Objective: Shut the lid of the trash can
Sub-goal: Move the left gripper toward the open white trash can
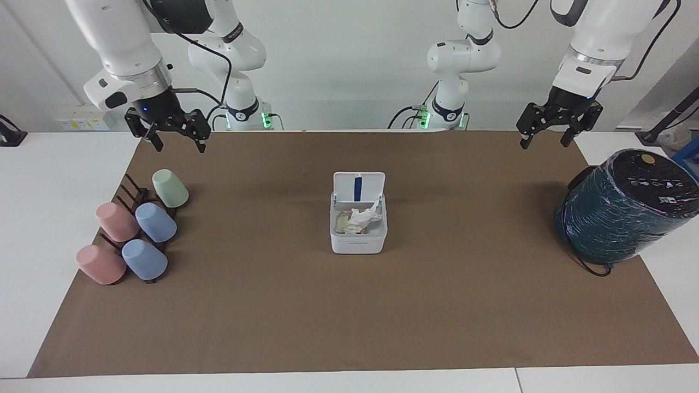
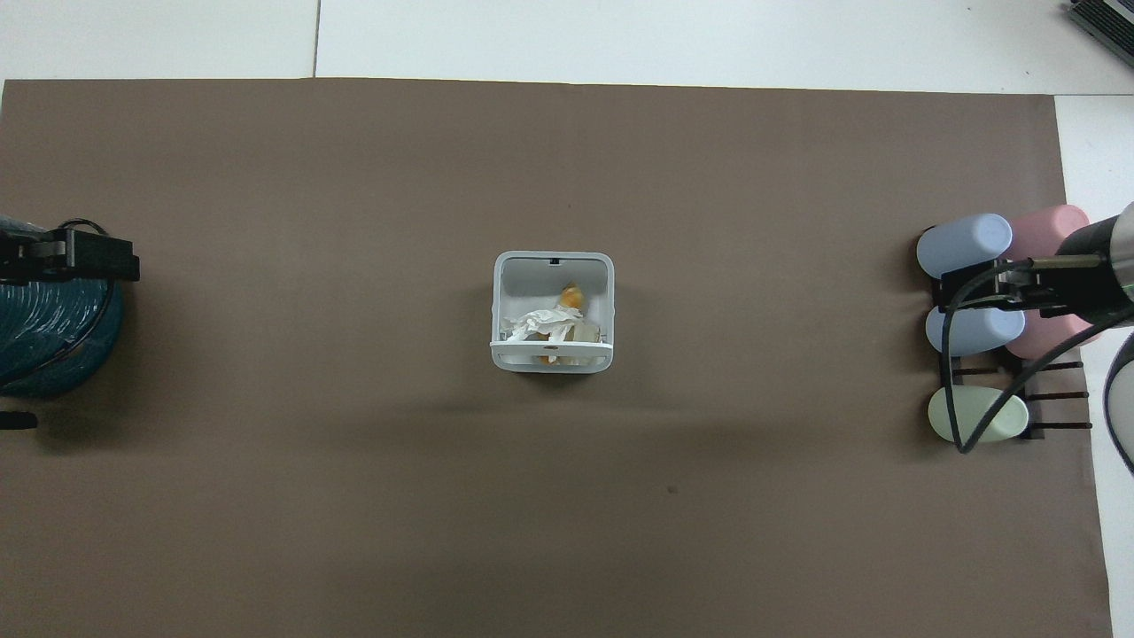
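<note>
The trash can [image 1: 357, 243] is a small white square box in the middle of the brown mat, holding crumpled white tissue. It also shows in the overhead view [image 2: 550, 275]. The lid [image 1: 359, 188] stands open and upright on the can's edge nearer to the robots, its blue strip showing. In the overhead view the lid [image 2: 551, 348] is seen edge-on. My right gripper [image 1: 179, 145] is open and empty, raised over the cup rack [image 2: 997, 288]. My left gripper [image 1: 544, 143] is open and empty, raised over the teal cylinder [image 2: 71, 259]. Both arms wait apart from the can.
A large dark teal wrapped cylinder [image 1: 622, 213] stands at the left arm's end of the table, also in the overhead view [image 2: 44, 346]. A dark rack with several pink, blue and green cups [image 1: 155, 222] stands at the right arm's end [image 2: 970, 330].
</note>
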Available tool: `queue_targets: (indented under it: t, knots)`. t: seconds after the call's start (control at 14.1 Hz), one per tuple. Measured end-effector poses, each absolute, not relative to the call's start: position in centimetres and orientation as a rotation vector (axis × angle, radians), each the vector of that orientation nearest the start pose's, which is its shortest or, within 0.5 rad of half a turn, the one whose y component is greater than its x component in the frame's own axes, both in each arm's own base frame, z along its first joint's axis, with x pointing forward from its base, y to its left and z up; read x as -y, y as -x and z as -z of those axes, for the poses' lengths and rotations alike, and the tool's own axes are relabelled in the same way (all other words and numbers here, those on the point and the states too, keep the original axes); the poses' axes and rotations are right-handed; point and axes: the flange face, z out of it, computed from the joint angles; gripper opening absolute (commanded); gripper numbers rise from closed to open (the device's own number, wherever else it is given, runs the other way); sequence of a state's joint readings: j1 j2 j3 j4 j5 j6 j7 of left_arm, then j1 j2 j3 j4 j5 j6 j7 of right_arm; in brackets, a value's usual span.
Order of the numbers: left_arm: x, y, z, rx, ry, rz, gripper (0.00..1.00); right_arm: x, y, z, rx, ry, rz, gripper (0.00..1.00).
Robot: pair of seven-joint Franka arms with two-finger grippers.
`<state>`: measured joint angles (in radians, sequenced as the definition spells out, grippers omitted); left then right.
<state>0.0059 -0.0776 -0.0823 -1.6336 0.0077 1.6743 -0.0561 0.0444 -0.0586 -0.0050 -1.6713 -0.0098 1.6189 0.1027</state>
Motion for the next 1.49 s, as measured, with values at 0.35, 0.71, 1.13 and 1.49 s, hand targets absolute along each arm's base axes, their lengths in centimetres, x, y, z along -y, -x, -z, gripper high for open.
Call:
queue_targets:
  t: [0.35, 0.71, 1.13, 1.49]
  knots:
    - [4.2, -53.9, -64.7, -0.032, 3.130, 0.186, 1.00, -2.0, -53.9, -61.3, -0.099, 3.149, 0.011, 1.00]
    - [4.2, -53.9, -64.6, -0.032, 3.130, 0.183, 1.00, -2.0, -53.9, -61.3, -0.099, 3.149, 0.011, 1.00]
    - [5.9, -52.7, -62.5, -0.072, 3.128, 0.126, 0.37, -2.0, -53.9, -61.3, -0.099, 3.149, 0.011, 1.00]
    - [13.4, -48.9, -57.9, -0.076, 3.136, 0.179, 0.22, -2.0, -53.9, -61.3, -0.099, 3.149, 0.011, 1.00]
